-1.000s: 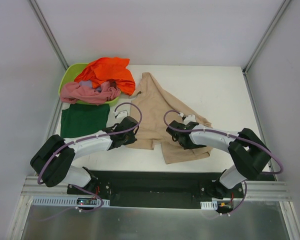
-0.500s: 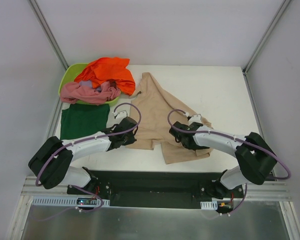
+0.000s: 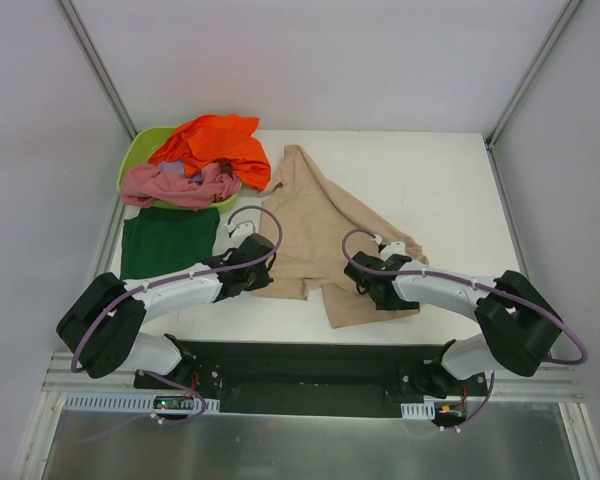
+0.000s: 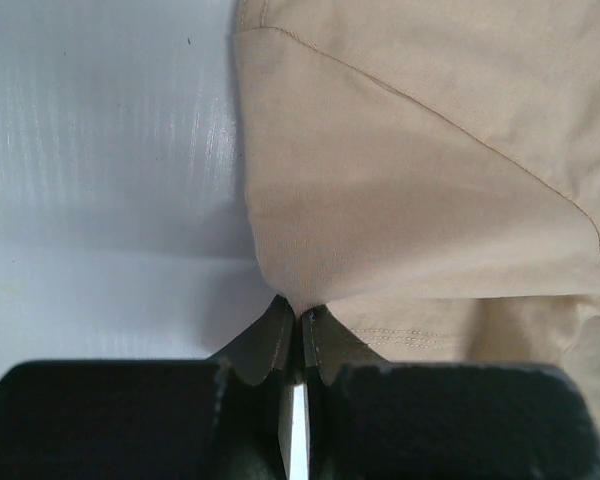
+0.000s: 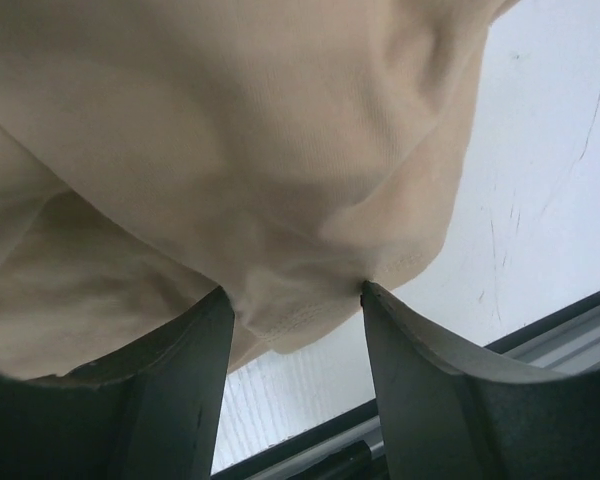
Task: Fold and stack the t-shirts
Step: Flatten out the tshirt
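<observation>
The beige t-shirt [image 3: 315,225] lies crumpled and spread on the table's middle. My left gripper [image 3: 266,263] is at its left lower edge. In the left wrist view the jaws are shut [image 4: 300,318] on a pinch of the beige cloth [image 4: 410,180]. My right gripper [image 3: 368,290] rests on the shirt's right lower part. In the right wrist view it is open [image 5: 296,295], with a beige hem fold [image 5: 230,130] lying between the fingers. The dark green t-shirt [image 3: 168,240] lies folded flat at the left. The orange t-shirt [image 3: 215,143] and the pink t-shirt [image 3: 175,187] are heaped at the tub.
A lime-green plastic tub [image 3: 140,150] stands at the back left under the orange and pink shirts. The enclosure's walls and metal posts close in the table on three sides. The black base rail [image 3: 310,360] runs along the near edge.
My right gripper has shifted a little toward the near edge over the beige shirt. The left gripper has hardly moved.
</observation>
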Motion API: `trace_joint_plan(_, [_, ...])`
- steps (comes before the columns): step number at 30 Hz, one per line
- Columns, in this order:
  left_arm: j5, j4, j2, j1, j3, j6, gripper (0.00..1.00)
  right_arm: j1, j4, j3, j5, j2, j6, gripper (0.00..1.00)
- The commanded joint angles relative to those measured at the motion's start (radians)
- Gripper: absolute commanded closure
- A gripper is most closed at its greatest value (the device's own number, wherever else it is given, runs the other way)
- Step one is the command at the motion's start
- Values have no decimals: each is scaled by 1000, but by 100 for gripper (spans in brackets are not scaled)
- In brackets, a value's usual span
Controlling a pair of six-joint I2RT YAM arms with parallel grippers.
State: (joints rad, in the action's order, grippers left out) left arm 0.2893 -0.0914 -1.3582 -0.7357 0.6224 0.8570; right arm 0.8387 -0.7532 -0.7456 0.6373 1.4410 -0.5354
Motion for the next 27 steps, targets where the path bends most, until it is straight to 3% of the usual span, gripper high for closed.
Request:
trace_joint_plan(1, [10, -8, 14, 4, -4, 11, 100, 7, 2, 32, -36, -7, -40, 44])
trace_joint_plan(12, [19, -8, 25, 7, -10, 8, 100, -6, 3, 68, -8, -47, -98, 58])
trace_joint_plan(21, [53, -18, 50, 6, -16, 2, 100, -61, 2, 86, -8, -142, -32, 72])
trace_joint_plan(25, [79, -30, 62, 7, -16, -3, 100, -104, 11, 109, -36, -191, -3, 90])
trace_joint_plan(27, [91, -34, 68, 7, -16, -6, 100, -130, 17, 123, -41, -211, 5, 92])
